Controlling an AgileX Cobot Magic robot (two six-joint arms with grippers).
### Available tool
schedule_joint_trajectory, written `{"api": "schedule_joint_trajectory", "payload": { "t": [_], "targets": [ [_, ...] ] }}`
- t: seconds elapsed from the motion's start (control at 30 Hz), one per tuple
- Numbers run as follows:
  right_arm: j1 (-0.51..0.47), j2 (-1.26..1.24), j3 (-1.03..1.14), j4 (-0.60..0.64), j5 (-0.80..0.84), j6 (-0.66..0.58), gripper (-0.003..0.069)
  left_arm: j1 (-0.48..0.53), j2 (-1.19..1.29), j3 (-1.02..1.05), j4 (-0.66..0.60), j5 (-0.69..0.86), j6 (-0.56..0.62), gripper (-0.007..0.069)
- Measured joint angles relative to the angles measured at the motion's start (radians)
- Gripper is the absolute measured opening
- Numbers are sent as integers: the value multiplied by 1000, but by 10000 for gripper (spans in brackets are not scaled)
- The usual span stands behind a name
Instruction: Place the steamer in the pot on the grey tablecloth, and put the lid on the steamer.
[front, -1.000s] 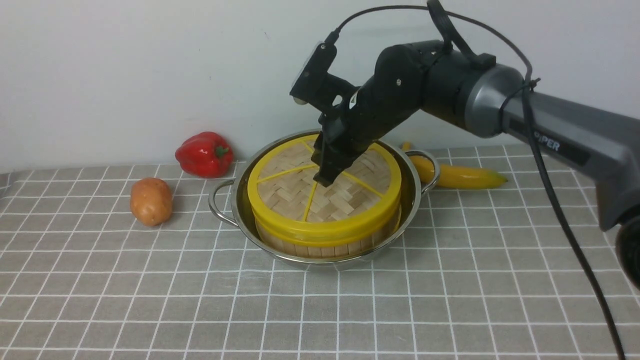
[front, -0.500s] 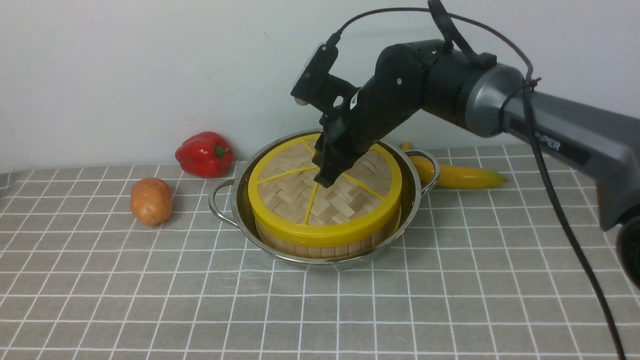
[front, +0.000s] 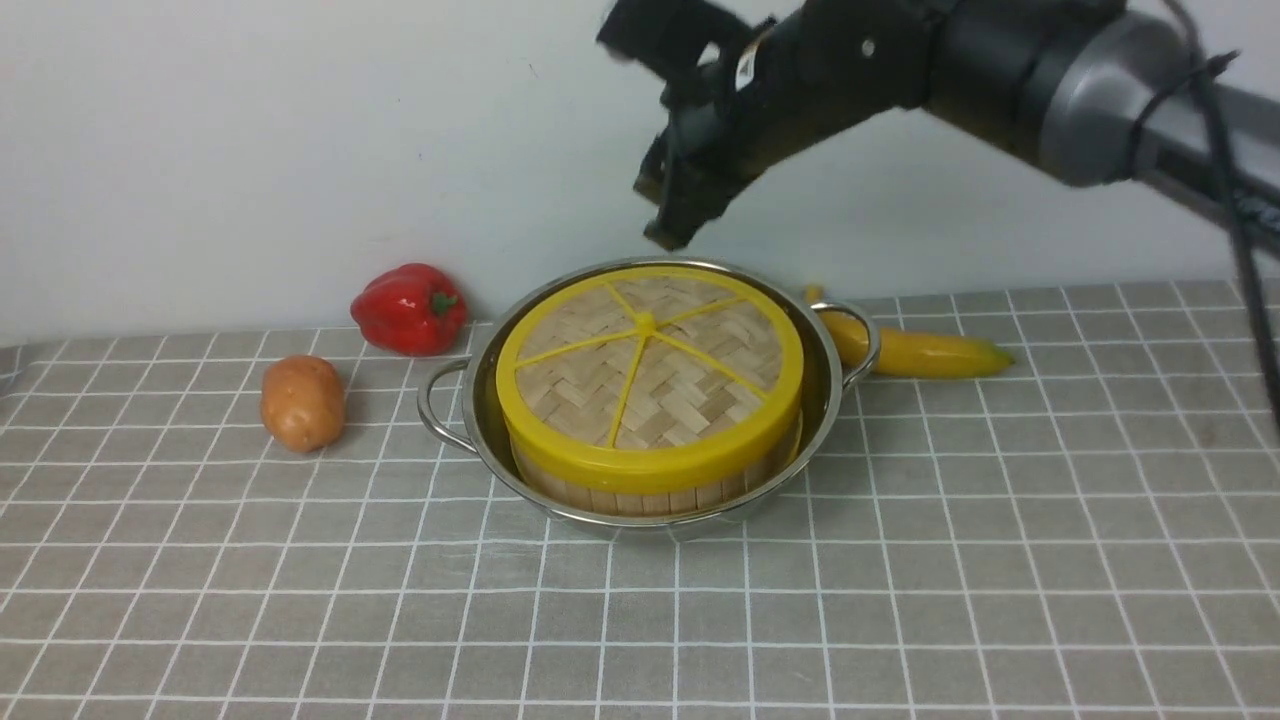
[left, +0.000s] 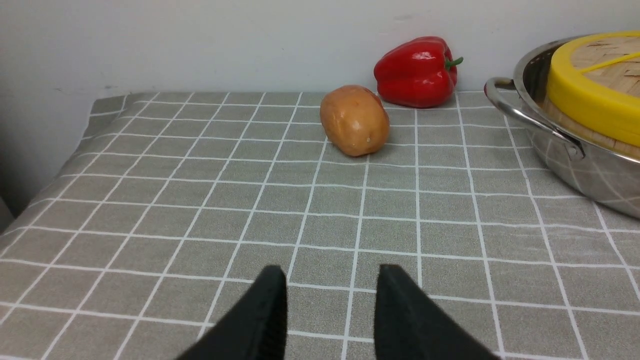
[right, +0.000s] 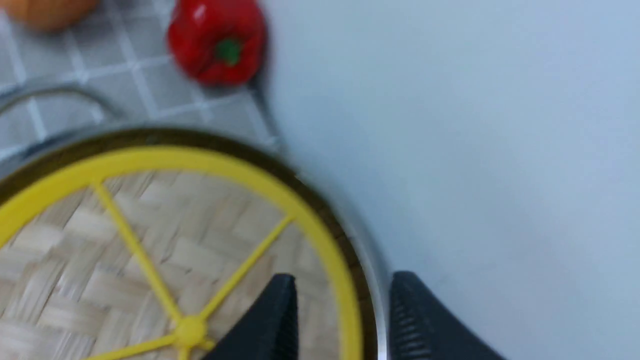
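The shiny pot (front: 650, 522) stands on the grey tablecloth (front: 900, 600). Inside it sits the steamer (front: 640, 496), only its slatted side showing. The woven lid (front: 650, 370) lies flat on top, its yellow knob uncovered. My right gripper (front: 660, 215) hangs open and empty above the lid's far edge, clear of it. In the right wrist view the gripper (right: 344, 280) is over the lid (right: 100, 260) rim. My left gripper (left: 332, 275) is open over bare cloth, left of the pot (left: 575, 170), and is out of the front view.
A red pepper (front: 410, 308) and a potato (front: 302, 402) lie left of the pot. A banana (front: 930, 352) lies behind its right handle. The wall stands close behind the pot.
My right gripper let go of the lid's knob, opened and rose up and back. The lid stays on the steamer. The left gripper has not moved.
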Motion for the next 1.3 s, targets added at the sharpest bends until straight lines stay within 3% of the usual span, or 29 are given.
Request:
{"api": "schedule_joint_trajectory", "payload": {
  "t": [0.1, 0.17, 0.33, 0.7, 0.87, 1.07, 1.3],
  "targets": [
    [0, -83, 0, -79, 2, 122, 33, 0, 0, 0, 0, 0, 0, 243],
    [-3, -115, 0, -109, 7, 171, -7, 0, 0, 0, 0, 0, 0, 243],
    [-8, -173, 0, -141, 19, 355, -13, 0, 0, 0, 0, 0, 0, 243],
    [-12, -177, 0, -118, 24, 479, -5, 0, 0, 0, 0, 0, 0, 243],
    [-69, -216, 61, -146, 95, 538, 1, 0, 0, 0, 0, 0, 0, 243],
    [-167, -545, 519, -162, -54, 563, 8, 0, 0, 0, 0, 0, 0, 243],
    [-354, -1133, 1251, -164, -416, 734, 25, 0, -1, 0, 0, 0, 0, 243]
  ]
}}
